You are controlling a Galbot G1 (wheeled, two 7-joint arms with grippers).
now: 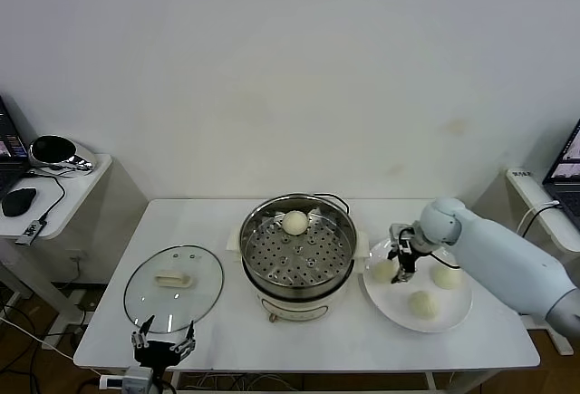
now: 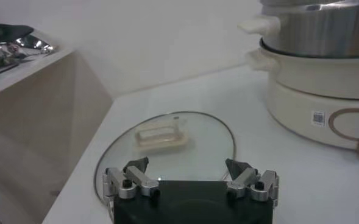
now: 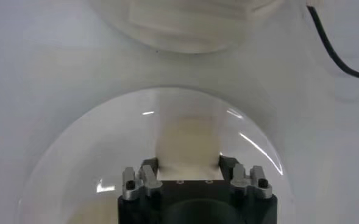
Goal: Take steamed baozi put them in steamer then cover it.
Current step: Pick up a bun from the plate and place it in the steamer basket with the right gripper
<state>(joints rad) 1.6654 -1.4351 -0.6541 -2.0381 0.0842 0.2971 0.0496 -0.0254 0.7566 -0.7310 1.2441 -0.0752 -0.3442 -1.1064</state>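
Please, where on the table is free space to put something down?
Bare table lies behind the cover, left of the steamer. The right side is crowded: plate, three baozi, and the right gripper.

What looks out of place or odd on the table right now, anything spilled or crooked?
Nothing stands out. One baozi sits in the steamer, three more wait on the plate, and the glass cover lies flat beside the steamer. The right end effector is closed on a plate baozi; the left end effector waits open near the cover.
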